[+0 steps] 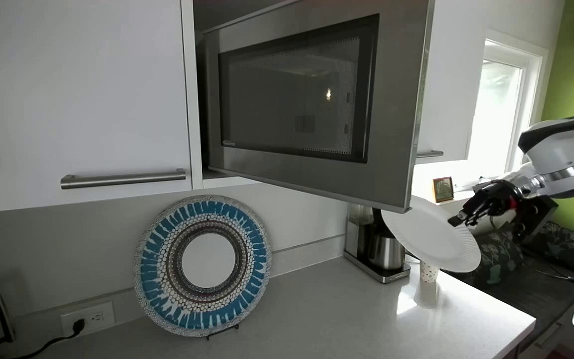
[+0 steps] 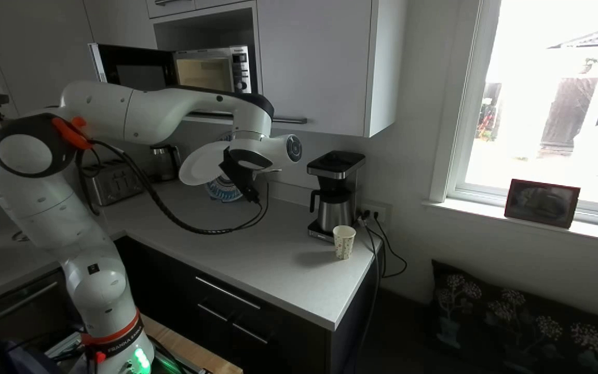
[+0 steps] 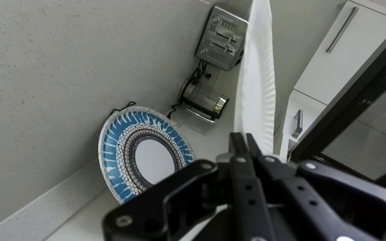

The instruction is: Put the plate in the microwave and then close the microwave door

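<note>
The black two-fingered gripper (image 3: pixel 246 144) is pinched tight on the edge of a fluted white round plate (image 3: pixel 256 77); this plate hangs tilted in the air, outside the silver-grey boxy microwave oven (image 2: pixel 240 70); the wide microwave door (image 1: pixel 292 99), grey-framed with a dark window, stands swung open; on the pale countertop (image 2: pixel 273 249) a round blue-and-white patterned plate (image 1: pixel 174 264) stands propped up; a speckled off-white cup (image 2: pixel 344 242) stands upright near the black-and-silver coffee maker (image 2: pixel 335 176).

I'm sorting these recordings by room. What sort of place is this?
A kitchen, quite likely in a home, though an office one can't be ruled out: an open microwave, a coffee maker and a toaster are all in view.
</note>
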Action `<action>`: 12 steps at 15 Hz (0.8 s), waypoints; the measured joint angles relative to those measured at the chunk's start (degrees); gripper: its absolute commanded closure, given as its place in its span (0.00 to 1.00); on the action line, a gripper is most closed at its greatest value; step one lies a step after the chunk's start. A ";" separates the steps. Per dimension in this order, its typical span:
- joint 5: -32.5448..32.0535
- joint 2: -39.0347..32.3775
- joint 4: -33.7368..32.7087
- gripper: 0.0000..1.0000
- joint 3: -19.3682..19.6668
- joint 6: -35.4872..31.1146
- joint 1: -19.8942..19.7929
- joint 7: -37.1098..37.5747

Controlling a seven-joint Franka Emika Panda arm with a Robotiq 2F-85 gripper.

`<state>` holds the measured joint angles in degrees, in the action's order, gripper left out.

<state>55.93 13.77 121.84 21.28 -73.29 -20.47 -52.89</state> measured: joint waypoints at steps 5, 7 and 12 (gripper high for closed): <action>3.59 -0.55 0.34 1.00 -0.69 4.48 1.57 0.03; 5.19 -0.15 0.12 1.00 -1.37 6.09 2.05 1.19; 8.83 2.65 -0.94 1.00 -4.50 6.63 3.27 9.00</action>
<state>64.76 16.42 120.90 16.79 -66.66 -17.21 -43.89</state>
